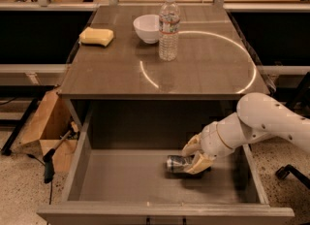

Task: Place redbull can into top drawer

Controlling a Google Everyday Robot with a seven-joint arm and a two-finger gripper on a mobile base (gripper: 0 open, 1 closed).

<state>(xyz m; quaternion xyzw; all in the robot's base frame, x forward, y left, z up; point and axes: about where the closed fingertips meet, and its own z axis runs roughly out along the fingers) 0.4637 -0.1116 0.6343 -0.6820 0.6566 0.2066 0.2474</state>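
Placement is nearing its end: the redbull can (177, 164) is lying on its side low in the top drawer (121, 183), right of the middle of the grey floor. It is either resting on that floor or hanging just off it; I cannot tell which. The gripper (194, 155) is reaching in from the right and clasping the can's right end, one finger on the far side and one on the near side.

As I am judging it, you are sitting at the release step. The next move is calling for you to let the fingers part, then draw the arm up and out to the right without nudging the can into a roll.

The drawer's right wall is running close beside the wrist, and the front edge of the table (203, 73) is sitting close to the arm's elbow. Bare floor is lying open to the left of the can. On the tabletop, the water bottle (168, 27), bowl (147, 28) and sponge (97, 36) are standing well apart from your path.
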